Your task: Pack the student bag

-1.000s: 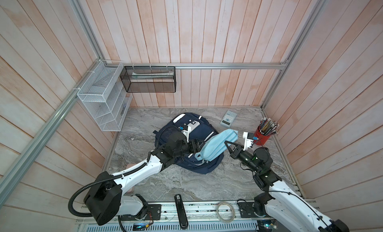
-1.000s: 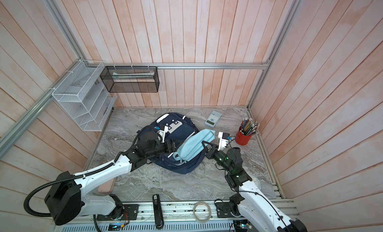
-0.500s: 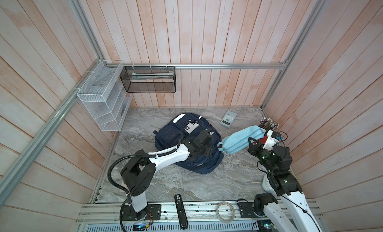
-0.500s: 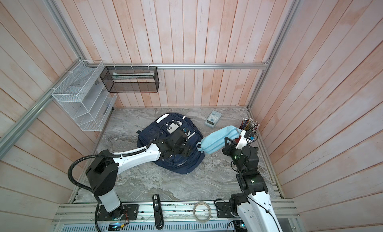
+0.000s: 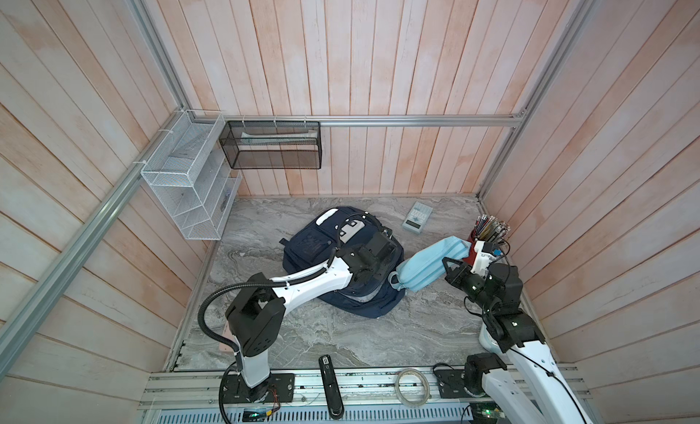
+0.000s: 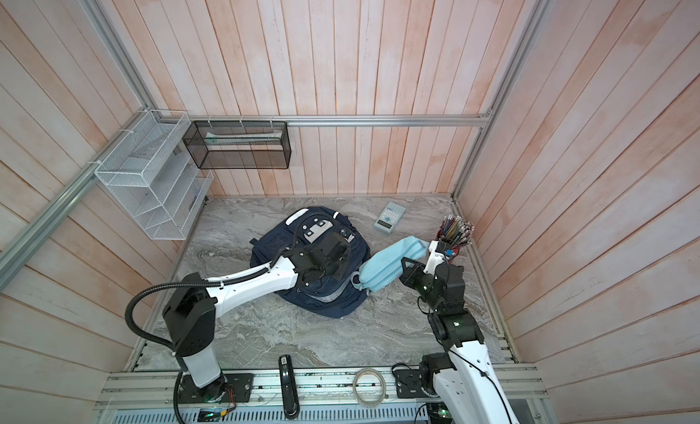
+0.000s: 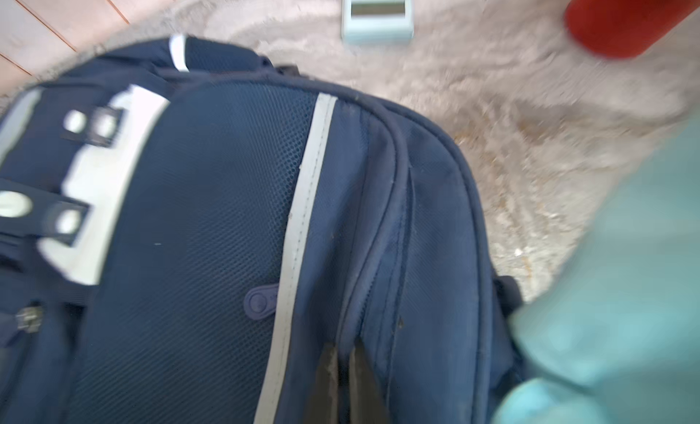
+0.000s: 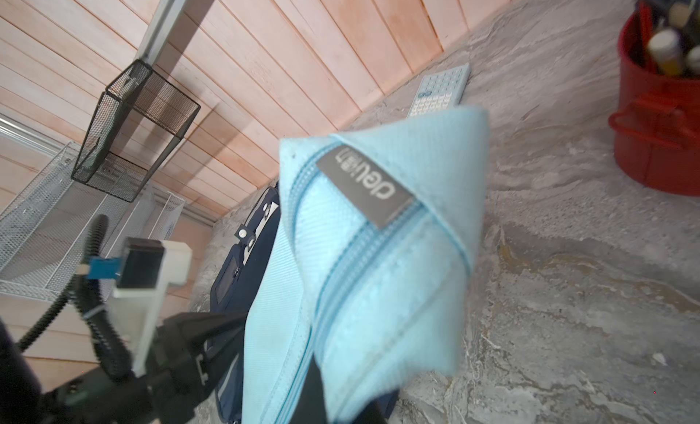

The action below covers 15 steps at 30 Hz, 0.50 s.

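Left wrist view puts your left gripper (image 7: 342, 369) closest. Its jaws are clenched right on a zip seam of the student bag (image 7: 212, 213), but you cannot tell whether they have caught a pull or only cloth. If it is only cloth, a tug will probably slip off or drag the whole bag, since nothing pins it down. The bag lies flat mid-table, and the front compartment's zip is partly undone, grey lining showing at the near side, so there is a partly open mouth.

Just beside it, your right gripper (image 5: 447, 267) is clamped on the light blue pencil case (image 8: 378, 270). One end hangs at the bag's edge and could snag there. The other end sits close to the red pencil cup (image 8: 659, 145), which a careless swing could topple. The calculator (image 5: 416, 216) lies farther back, apart.
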{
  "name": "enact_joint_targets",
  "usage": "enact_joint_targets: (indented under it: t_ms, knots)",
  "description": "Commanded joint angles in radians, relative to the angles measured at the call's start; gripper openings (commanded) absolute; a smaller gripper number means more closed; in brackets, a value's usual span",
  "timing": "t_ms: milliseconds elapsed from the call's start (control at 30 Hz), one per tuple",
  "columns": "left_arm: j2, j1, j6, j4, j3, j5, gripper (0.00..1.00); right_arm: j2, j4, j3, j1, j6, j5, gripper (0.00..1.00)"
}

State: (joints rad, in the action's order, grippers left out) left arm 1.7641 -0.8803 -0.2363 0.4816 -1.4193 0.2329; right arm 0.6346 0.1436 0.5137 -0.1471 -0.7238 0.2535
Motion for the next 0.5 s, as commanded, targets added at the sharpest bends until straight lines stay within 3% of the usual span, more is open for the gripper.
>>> enact_joint_targets:
  t_ms: [0, 167, 367, 467]
  knots:
    - [-0.114, 0.089, -0.029, -0.052, -0.022, -0.121, 0.0, 0.017, -0.136, -0.063, 0.008, -0.107, 0.136, 0.0]
    - [-0.175, 0.126, -0.06, -0.107, -0.024, -0.294, 0.0, 0.158, -0.537, -0.203, -0.017, -0.333, 0.271, 0.0]
    - [-0.183, 0.127, -0.061, -0.088, -0.056, -0.333, 0.0, 0.474, -0.672, -0.081, -0.202, -0.309, 0.113, 0.0]
    - [-0.188, 0.131, -0.066, -0.091, -0.061, -0.347, 0.0, 0.71, -0.786, 0.034, -0.267, -0.312, 0.126, 0.0]
